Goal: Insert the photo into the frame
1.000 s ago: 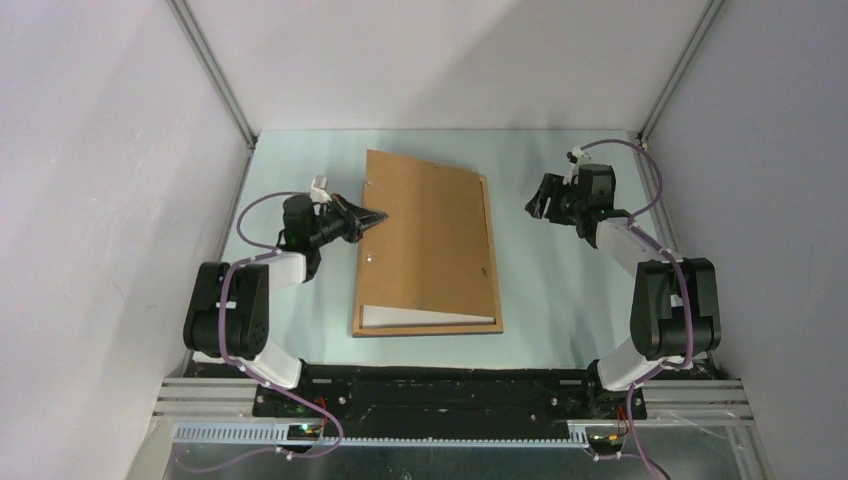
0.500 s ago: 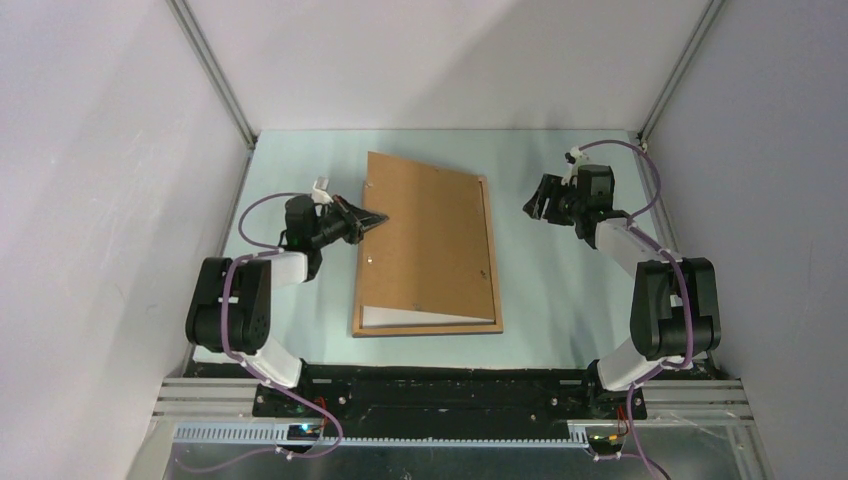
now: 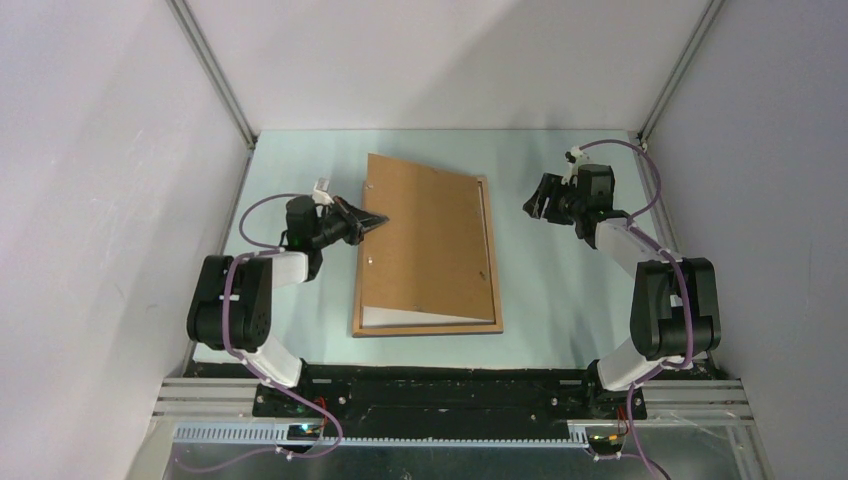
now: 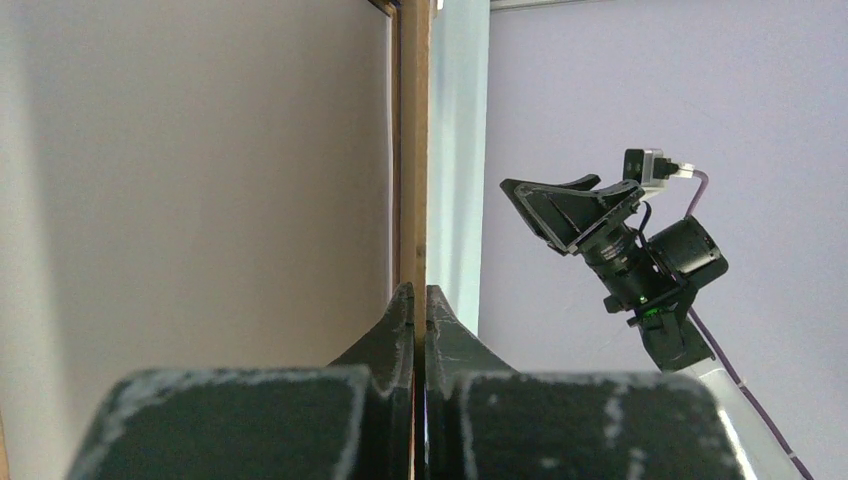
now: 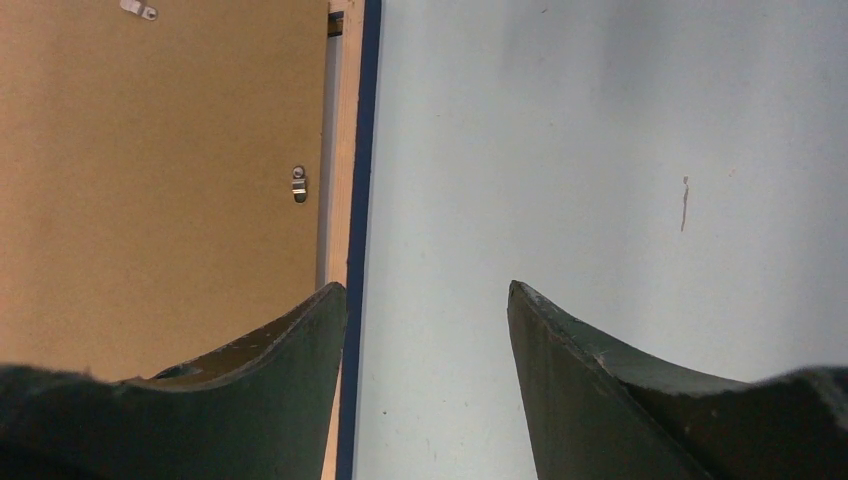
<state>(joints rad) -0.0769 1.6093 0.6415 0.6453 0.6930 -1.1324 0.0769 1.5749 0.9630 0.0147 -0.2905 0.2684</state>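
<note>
The frame [image 3: 491, 250] lies flat mid-table with its wood-brown face up, and its dark blue edge [image 5: 370, 150] shows in the right wrist view. A brown backing board [image 3: 425, 240] rests tilted in it, with the left side raised. My left gripper [image 3: 383, 216] is shut on that raised edge, and the thin board sits between the jaws [image 4: 413, 290]. From above, the photo [image 3: 420, 317] shows only as a white wedge under the board's near end. My right gripper [image 3: 535, 205] hangs open just right of the frame, with bare table between its fingers [image 5: 428, 288].
Small metal clips [image 5: 298, 183] sit along the board's edge by the frame rail. The right arm [image 4: 620, 240] shows across from the left wrist camera. The pale green table [image 3: 570, 290] ends at grey walls behind and on both sides.
The right gripper has edged slightly left toward the frame. The left gripper and the board's raised side have come down slightly.
</note>
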